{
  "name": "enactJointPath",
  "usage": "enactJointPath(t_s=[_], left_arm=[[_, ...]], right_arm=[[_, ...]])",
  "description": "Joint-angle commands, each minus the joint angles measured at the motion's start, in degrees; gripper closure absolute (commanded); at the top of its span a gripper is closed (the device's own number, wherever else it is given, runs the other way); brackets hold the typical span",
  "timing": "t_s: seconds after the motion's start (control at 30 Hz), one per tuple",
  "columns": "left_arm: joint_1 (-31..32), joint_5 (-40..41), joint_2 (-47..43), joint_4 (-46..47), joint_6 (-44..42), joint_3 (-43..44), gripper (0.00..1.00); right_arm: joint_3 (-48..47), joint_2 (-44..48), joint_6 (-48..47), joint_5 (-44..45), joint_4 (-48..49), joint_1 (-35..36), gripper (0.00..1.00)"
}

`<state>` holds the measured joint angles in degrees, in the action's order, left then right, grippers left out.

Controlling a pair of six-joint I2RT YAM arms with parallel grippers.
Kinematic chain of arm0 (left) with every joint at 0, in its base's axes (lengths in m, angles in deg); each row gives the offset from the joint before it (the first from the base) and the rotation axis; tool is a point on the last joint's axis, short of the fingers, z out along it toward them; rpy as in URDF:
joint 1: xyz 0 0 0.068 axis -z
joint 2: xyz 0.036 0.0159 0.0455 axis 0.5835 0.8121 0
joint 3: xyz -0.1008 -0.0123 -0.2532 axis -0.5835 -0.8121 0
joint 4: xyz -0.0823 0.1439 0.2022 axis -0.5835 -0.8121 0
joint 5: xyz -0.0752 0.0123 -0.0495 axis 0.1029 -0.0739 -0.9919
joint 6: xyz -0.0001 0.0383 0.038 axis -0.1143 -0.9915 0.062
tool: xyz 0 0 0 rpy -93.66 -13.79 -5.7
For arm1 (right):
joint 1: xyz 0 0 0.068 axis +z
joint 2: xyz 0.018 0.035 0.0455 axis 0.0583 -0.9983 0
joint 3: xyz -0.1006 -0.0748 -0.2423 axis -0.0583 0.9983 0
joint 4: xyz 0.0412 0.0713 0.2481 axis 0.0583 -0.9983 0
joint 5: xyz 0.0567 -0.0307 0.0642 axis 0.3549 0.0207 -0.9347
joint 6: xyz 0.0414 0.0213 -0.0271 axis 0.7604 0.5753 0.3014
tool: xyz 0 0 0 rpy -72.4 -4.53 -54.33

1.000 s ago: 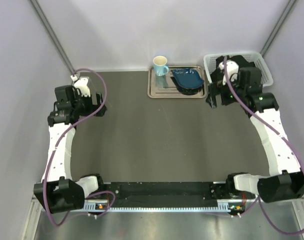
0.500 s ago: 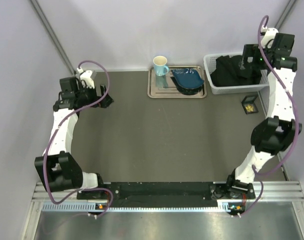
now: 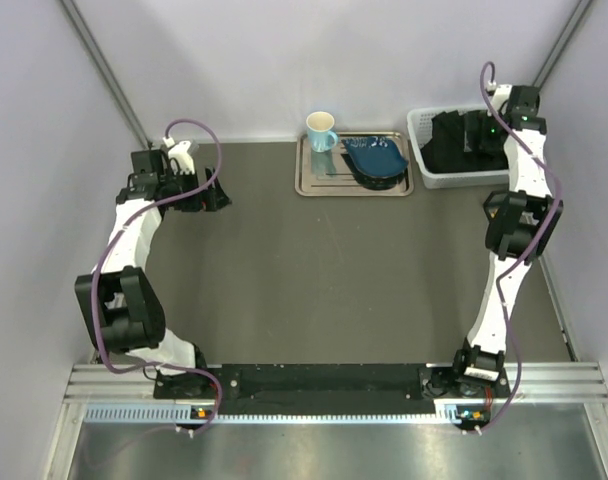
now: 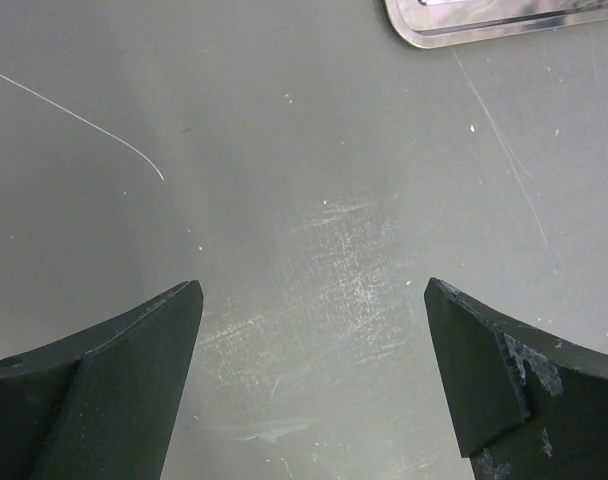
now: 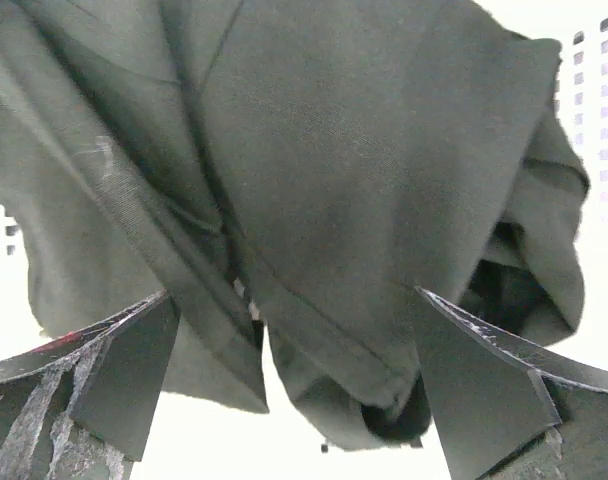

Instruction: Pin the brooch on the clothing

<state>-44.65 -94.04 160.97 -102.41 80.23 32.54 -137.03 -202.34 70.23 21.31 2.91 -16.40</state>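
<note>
Black fabric, the clothing [image 3: 452, 142], lies bunched inside the white basket [image 3: 454, 181] at the far right corner of the tabletop [image 3: 314, 270]. The right gripper [image 5: 294, 292] hangs just above the crumpled cloth with its jaws spread wide and nothing between them. The left gripper [image 4: 312, 284] is near the far left edge, well above bare tabletop, jaws equally wide and empty. A metal tray [image 3: 309, 186] at the far edge carries a light-blue cup [image 3: 321, 130] and a dark blue plate [image 3: 376, 158].
</note>
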Motion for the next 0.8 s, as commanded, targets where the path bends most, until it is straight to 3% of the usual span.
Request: enactJointPath(t_s=[0.0,0.23,0.27,0.33,0.37,0.43,0.47,0.53,0.57,0.77], left_arm=[[0.2,0.7,1.8,-1.6,-1.4,3.3,0.01],[0.2,3.1,3.9,-3.5,-2.5,4.2,0.01],[0.2,3.1,4.2,-3.8,-2.8,4.5,0.01],[0.2,3.4,4.7,-4.2,-2.6,4.9,0.01],[0.2,3.4,4.8,-4.2,-2.4,5.2,0.01],[0.2,2.9,5.1,-4.3,-2.2,5.4,0.01],[0.2,2.6,5.2,-4.3,-1.7,5.7,0.01],[0.3,2.0,5.0,-4.3,-1.2,6.0,0.01],[0.1,1.6,4.9,-3.7,-0.7,6.0,0.01],[0.2,-0.7,2.9,-0.4,2.0,5.3,0.01]], right_arm=[[-3.3,-3.5,-0.1,1.2,5.3,1.0,0.01],[-3.3,-9.9,0.7,2.6,9.6,2.3,0.01],[-3.3,-10.4,0.7,2.9,11.0,2.7,0.05],[-3.3,-11.2,0.7,3.1,12.5,2.9,0.17],[-3.3,-11.4,1.0,3.1,13.2,3.0,0.33],[-3.8,-10.9,1.8,2.3,15.4,3.0,0.51],[-3.8,-10.5,2.2,2.3,16.1,3.0,0.73],[-4.0,-8.4,2.6,1.6,17.7,3.2,0.96],[-4.0,-7.2,2.6,1.4,18.2,3.2,1.00],[-2.7,3.9,5.0,-3.0,21.9,3.3,1.00]])
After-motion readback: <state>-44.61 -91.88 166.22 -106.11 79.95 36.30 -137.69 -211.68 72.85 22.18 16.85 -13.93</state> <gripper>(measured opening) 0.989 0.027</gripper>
